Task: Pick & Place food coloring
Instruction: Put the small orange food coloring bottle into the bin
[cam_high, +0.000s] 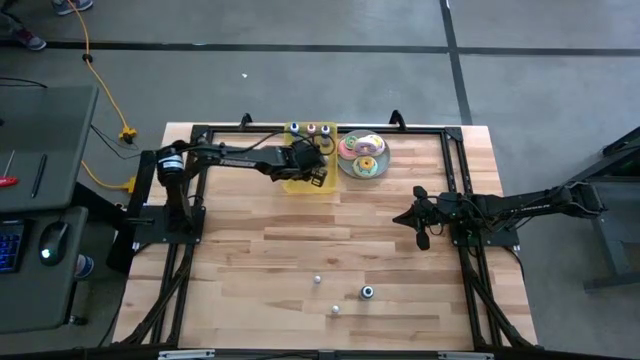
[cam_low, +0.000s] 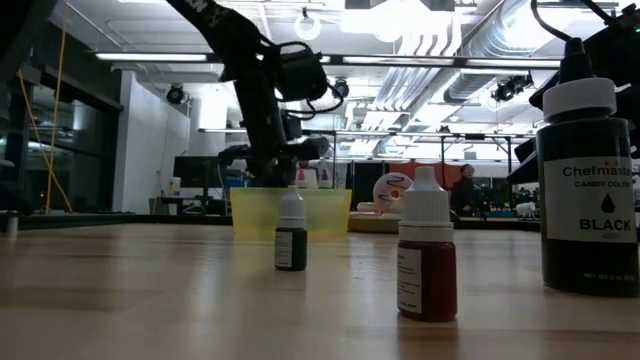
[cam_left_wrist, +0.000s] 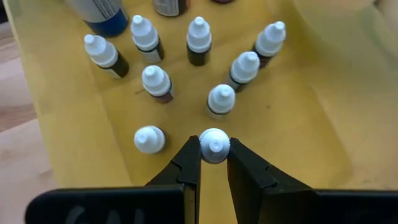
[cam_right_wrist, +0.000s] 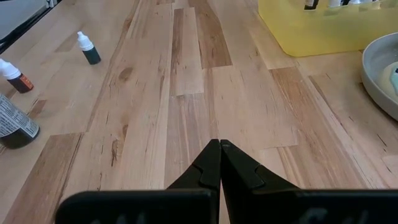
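The left hand pinches a tiny white-capped bottle inside the yellow plastic tray; more little bottles stand just ahead. The right hand, clenched, waits over the wooden desk.

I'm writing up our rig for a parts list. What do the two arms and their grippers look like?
Both arms are black, slim and jointed, mounted on black frame rails at the table's sides. The left gripper and right gripper each have two flat, black, wedge-shaped fingers tapering to narrow tips. Dark cables run along the left arm. White lettering is visible on the arms.
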